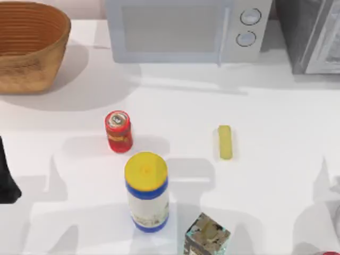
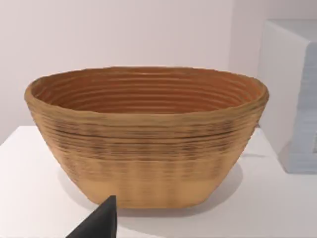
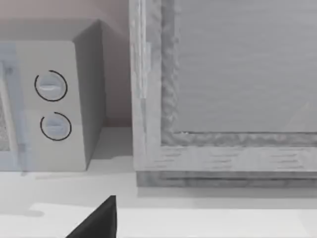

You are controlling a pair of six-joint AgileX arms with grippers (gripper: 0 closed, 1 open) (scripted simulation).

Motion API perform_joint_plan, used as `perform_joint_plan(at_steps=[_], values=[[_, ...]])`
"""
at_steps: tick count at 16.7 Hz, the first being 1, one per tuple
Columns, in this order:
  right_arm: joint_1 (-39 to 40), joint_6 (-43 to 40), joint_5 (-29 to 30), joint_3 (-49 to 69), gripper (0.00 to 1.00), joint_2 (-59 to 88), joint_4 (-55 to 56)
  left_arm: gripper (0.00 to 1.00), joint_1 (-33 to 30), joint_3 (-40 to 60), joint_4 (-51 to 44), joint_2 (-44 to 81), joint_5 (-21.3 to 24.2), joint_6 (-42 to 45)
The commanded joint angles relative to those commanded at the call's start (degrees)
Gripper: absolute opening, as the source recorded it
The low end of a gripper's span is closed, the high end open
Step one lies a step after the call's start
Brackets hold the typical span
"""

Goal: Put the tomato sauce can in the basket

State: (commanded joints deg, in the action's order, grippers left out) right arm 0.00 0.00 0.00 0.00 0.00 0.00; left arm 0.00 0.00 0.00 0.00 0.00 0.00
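Observation:
The tomato sauce can (image 1: 118, 131) stands upright left of the table's middle, small and red with a silver-grey top. The basket (image 1: 29, 45) sits at the far left corner, large, tan and ribbed; in the left wrist view the basket (image 2: 148, 148) faces the camera with nothing visible inside it. My left arm (image 1: 6, 175) is parked at the table's left edge, well left of the can, and a dark part of the left gripper (image 2: 99, 223) pokes into its wrist view. A dark part of the right gripper (image 3: 99, 220) points toward the appliances at the far right.
A white bottle (image 1: 146, 191) with a yellow cap stands just in front of the can. A yellow bar (image 1: 225, 142) lies to the right, and a patterned box (image 1: 207, 236) stands near the front edge. A microwave (image 1: 186, 29) and a grey appliance (image 1: 313, 34) line the back.

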Motion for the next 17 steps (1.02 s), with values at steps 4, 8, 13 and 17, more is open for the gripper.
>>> perform_joint_plan(at_steps=[4, 8, 13, 17], values=[[0.0, 0.0, 0.0, 0.0, 1.00, 0.0, 0.0, 1.00, 0.3, 0.5, 0.1, 1.1, 0.6, 0.6], [0.0, 0.0, 0.0, 0.0, 1.00, 0.0, 0.0, 1.00, 2.2, 3.4, 0.7, 8.3, 4.4, 4.8], [0.0, 0.0, 0.0, 0.0, 1.00, 0.0, 0.0, 1.00, 5.7, 10.9, 1.8, 25.0, 13.1, 15.9], [0.0, 0.0, 0.0, 0.0, 1.00, 0.0, 0.0, 1.00, 8.1, 19.6, 2.7, 43.3, 23.0, 28.2]])
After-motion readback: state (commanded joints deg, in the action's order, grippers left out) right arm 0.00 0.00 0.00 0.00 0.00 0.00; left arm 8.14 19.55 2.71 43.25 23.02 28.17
